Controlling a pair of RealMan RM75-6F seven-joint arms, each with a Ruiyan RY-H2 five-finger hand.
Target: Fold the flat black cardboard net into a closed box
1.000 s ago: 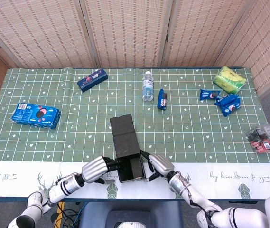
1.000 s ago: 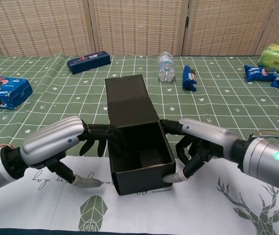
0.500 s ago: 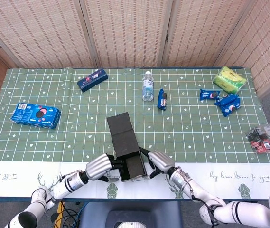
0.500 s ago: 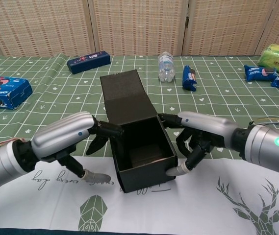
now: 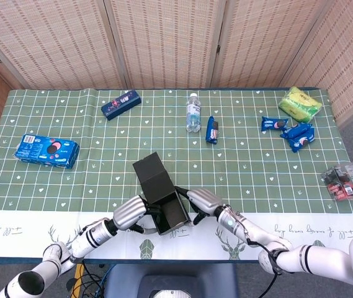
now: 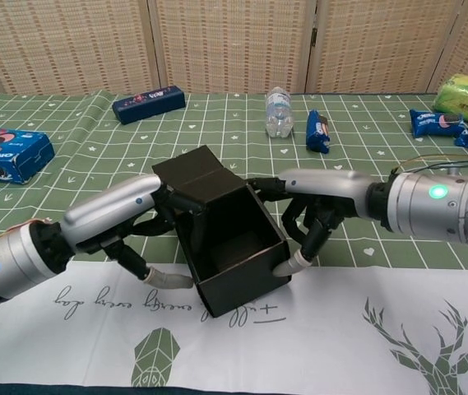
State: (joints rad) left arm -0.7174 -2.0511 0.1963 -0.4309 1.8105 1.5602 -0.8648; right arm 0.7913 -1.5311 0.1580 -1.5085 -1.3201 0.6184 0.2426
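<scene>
The black cardboard box (image 6: 229,243) sits at the near edge of the desk (image 5: 257,167), partly on the white printed border of the cloth, already raised into an open tray with its lid flap (image 6: 194,174) standing back from the far wall and not yet brought over. It lies skewed to the desk edge, the open mouth facing up.

Both hands bracket it, one on each side wall — a hold that seems meant to keep the walls square and stop the light box from sliding while the lid is dealt with. The left hand (image 6: 127,218) has its fingers (image 6: 166,280) curled against the left wall, the thumb reaching to the near left corner. The right hand (image 6: 320,202) mirrors it, fingers bent around the right wall with a tip touching the near right corner. Neither hand lifts the box; they press and steady it.

The water bottle (image 5: 193,112) and snack packs lie well apart, out of the way.

My judgement: the remaining step is swinging the lid flap forward and tucking it in.
</scene>
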